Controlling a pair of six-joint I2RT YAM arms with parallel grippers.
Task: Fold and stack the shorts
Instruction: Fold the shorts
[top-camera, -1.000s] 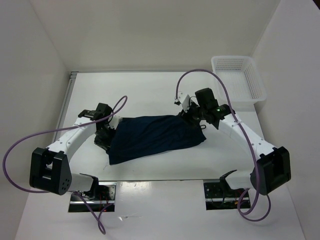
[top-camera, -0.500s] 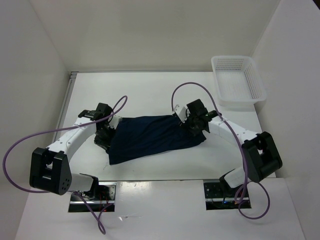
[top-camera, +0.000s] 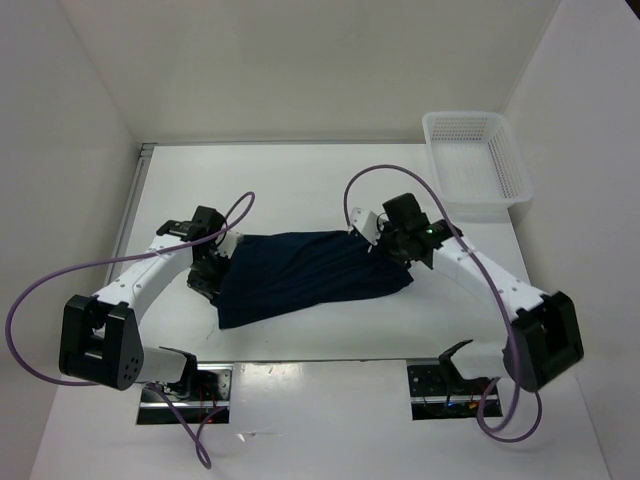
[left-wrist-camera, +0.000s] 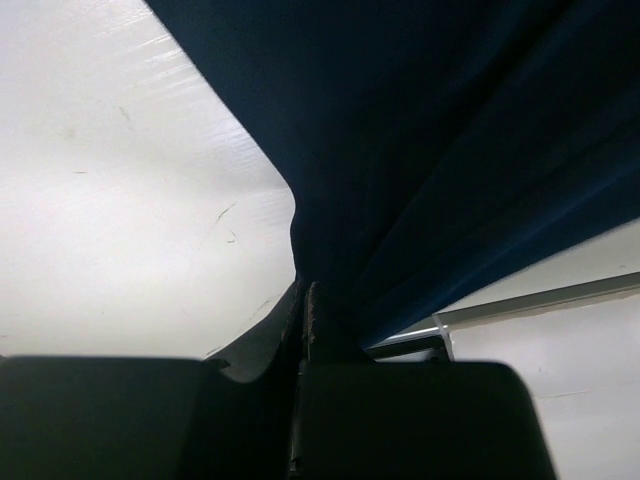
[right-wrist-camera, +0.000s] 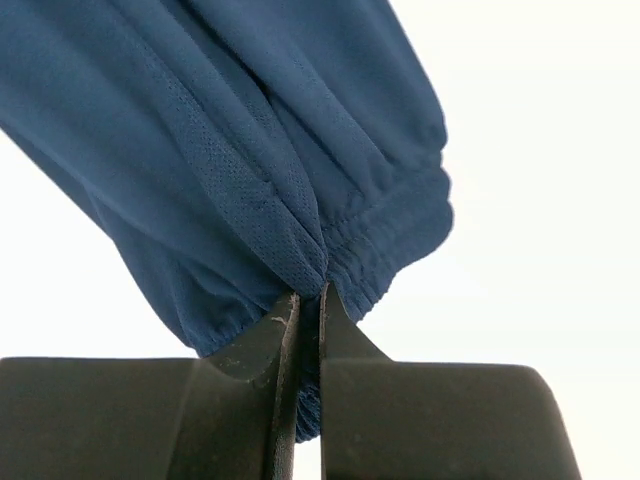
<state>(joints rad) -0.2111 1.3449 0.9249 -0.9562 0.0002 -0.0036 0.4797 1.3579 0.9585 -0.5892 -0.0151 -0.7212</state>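
Note:
The dark navy shorts (top-camera: 305, 272) lie spread across the middle of the white table, stretched between my two arms. At their left end my left gripper (top-camera: 210, 268) is shut on the cloth; its wrist view shows the shorts (left-wrist-camera: 430, 160) pulled into folds running down into the closed jaws of the left gripper (left-wrist-camera: 306, 300). My right gripper (top-camera: 383, 250) sits at the right end, shut on the gathered waistband. There the shorts (right-wrist-camera: 250, 150) bunch into the narrow gap of the right gripper (right-wrist-camera: 308, 298).
A white mesh basket (top-camera: 476, 160) stands at the table's back right corner. The table's near edge (top-camera: 320, 358) runs just below the shorts, with both arm bases beneath it. White walls enclose the table on the left, back and right.
My right gripper has closed on the waistband at the shorts' right end, after shifting slightly there. The left arm and the shorts' left end have not moved.

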